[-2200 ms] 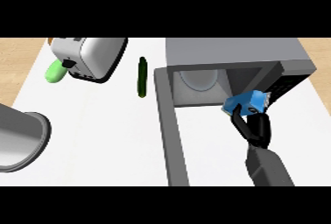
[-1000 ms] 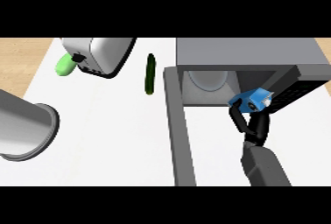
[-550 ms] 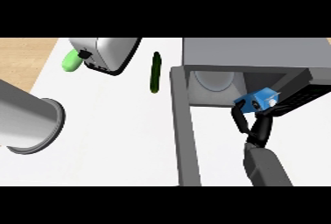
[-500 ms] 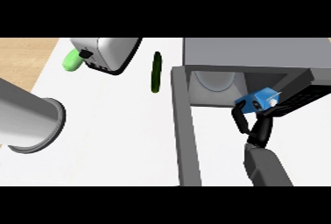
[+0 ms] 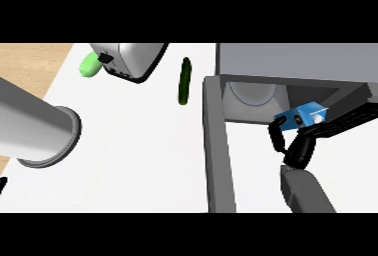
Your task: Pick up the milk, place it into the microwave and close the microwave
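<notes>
Placing milk carton (image 5: 303, 115) — right hand (image 5: 298, 150) clamped on it at microwave (image 5: 295, 60) mouth.
Next, likely: you ease it inside, then let go.

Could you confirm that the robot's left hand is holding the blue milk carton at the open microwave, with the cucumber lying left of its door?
Not quite: the head view shows the right hand holding the milk carton. The rest stands: the microwave is open and the cucumber lies left of its door.
</notes>
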You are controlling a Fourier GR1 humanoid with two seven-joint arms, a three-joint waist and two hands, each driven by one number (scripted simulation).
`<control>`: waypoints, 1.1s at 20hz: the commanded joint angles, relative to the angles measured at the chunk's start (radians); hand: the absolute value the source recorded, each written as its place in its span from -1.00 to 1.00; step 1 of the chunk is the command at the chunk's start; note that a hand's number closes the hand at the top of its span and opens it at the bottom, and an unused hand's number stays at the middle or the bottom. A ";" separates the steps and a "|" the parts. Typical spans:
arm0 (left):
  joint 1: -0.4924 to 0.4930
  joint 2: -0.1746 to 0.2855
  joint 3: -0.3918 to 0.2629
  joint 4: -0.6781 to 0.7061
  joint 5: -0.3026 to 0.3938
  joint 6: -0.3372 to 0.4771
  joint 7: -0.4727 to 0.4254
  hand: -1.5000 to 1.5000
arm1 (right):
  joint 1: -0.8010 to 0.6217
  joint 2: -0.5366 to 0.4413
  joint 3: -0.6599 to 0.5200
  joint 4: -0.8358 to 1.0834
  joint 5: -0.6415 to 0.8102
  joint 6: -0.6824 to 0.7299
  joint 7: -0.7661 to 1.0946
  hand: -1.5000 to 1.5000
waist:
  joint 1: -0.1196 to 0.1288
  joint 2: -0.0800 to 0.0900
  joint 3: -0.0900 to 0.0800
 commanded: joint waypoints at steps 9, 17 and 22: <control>-0.047 0.009 -0.013 0.041 -0.016 0.002 0.013 -1.00 | -0.234 -0.108 0.072 0.111 0.099 -0.011 0.045 1.00 | 0.084 0.001 -0.029; -0.082 0.021 -0.008 0.068 -0.013 0.003 0.024 -1.00 | -0.219 -0.152 0.082 0.161 0.097 -0.031 0.086 1.00 | 0.084 0.006 -0.029; -0.088 0.021 -0.026 0.087 -0.022 -0.004 0.032 -1.00 | -0.214 -0.139 0.126 0.166 0.120 -0.060 0.078 1.00 | 0.106 0.007 -0.030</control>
